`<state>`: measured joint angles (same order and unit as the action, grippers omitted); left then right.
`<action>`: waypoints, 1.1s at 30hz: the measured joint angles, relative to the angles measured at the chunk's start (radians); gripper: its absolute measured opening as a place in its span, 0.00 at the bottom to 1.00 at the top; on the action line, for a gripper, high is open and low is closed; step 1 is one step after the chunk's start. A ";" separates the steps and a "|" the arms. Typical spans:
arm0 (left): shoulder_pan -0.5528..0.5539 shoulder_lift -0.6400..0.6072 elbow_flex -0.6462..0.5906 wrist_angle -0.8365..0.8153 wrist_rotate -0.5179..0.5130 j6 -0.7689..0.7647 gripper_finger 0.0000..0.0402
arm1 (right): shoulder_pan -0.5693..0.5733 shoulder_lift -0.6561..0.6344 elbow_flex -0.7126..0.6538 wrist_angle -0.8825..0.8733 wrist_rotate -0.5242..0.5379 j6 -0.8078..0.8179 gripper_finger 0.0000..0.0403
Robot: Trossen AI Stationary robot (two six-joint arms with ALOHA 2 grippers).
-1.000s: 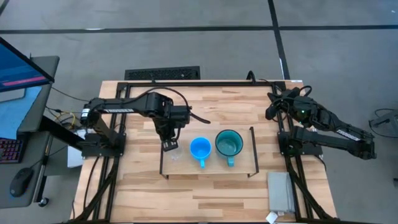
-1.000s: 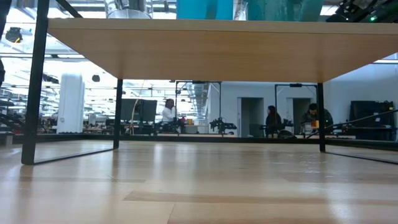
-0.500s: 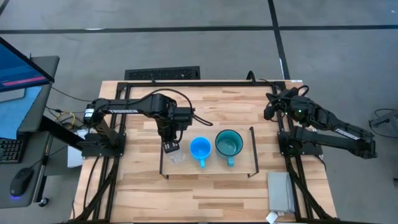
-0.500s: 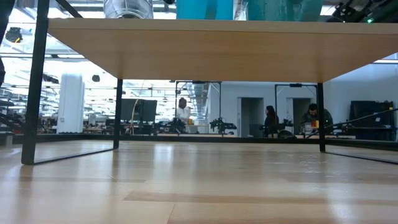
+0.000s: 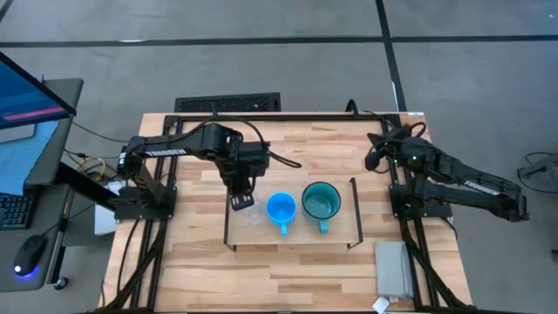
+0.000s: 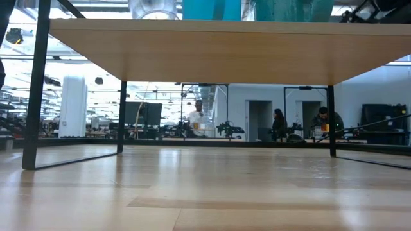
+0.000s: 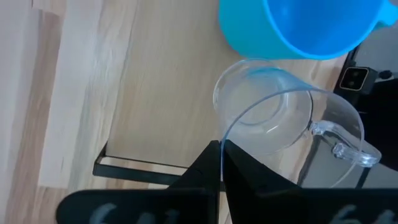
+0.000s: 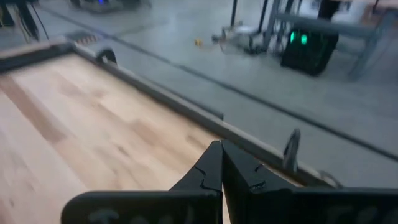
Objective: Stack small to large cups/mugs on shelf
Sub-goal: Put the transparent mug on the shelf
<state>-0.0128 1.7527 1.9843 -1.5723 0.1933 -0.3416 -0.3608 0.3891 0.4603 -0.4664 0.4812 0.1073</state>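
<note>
The shelf (image 5: 261,239) is a low light-wood board with black wire ends, at the table's middle; the low view shows its underside (image 6: 205,51). A bright blue mug (image 5: 280,208) and a teal mug (image 5: 321,201) stand on it, handles toward the near edge. My left gripper (image 5: 240,203) is shut on a clear glass cup (image 7: 273,118) at the shelf's left end, right beside the blue mug (image 7: 305,25). My right gripper (image 5: 373,160) is shut and empty above the table's far right part. My left gripper pinches the glass cup's wall at its rim (image 7: 222,138), one finger inside and one outside, on the side away from the cup's handle (image 7: 339,142). The fingers come from above, pointing down. The cup is upright; whether its base (image 6: 154,9) rests on the shelf I cannot tell.
Black wire uprights (image 5: 357,214) stand at both shelf ends. A grey flat block (image 5: 392,266) lies at the table's near right corner. A black grille (image 5: 228,103) sits beyond the far edge. People show in the room behind (image 6: 279,122).
My left gripper has carried the glass cup a short way along the shelf toward the blue mug, keeping it upright and staying shut on it. My right arm has shifted a little toward the table's left.
</note>
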 joint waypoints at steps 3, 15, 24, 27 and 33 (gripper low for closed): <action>0.000 0.000 -0.029 0.000 -0.007 -0.005 0.00 | -0.001 -0.011 0.000 0.089 0.000 -0.047 0.06; 0.000 0.001 -0.051 0.001 -0.023 -0.038 0.00 | -0.001 -0.010 0.002 0.155 -0.001 -0.107 0.06; 0.000 0.001 -0.052 0.001 -0.041 -0.037 0.00 | -0.001 -0.010 0.002 0.154 -0.001 -0.107 0.06; 0.000 0.001 -0.052 0.001 -0.047 -0.031 0.00 | -0.001 -0.010 0.002 0.155 -0.001 -0.107 0.06; -0.001 0.000 -0.107 0.002 -0.039 -0.032 0.00 | -0.001 -0.010 0.002 0.155 -0.001 -0.107 0.06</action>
<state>-0.0133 1.7523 1.8773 -1.5704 0.1539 -0.3733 -0.3622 0.3786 0.4622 -0.3119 0.4805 0.0006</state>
